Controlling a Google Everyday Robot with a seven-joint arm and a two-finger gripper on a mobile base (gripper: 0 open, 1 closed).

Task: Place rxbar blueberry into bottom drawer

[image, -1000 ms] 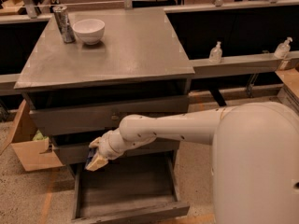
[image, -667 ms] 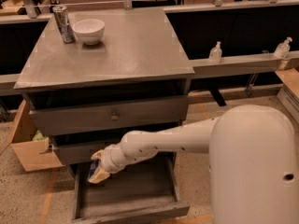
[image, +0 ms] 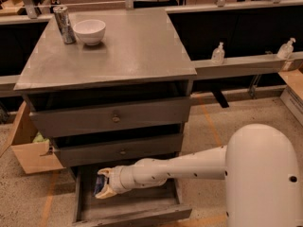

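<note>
The grey cabinet's bottom drawer (image: 142, 211) stands pulled open at the frame's bottom, its plain grey inside showing. My gripper (image: 103, 187) reaches in from the right on a white arm and hangs over the drawer's left part. It is shut on the rxbar blueberry (image: 100, 184), a small dark blue-black bar held between the pale fingers, just above the drawer floor.
Two closed drawers with round knobs (image: 116, 119) sit above. A silver can (image: 63, 24) and a white bowl (image: 90, 31) stand on the cabinet top at the back left. A cardboard box (image: 28, 150) lies on the floor to the left. Two dispenser bottles (image: 218, 53) stand on a ledge to the right.
My gripper has moved downward with the bar, from in front of the middle drawer into the open bottom drawer.
</note>
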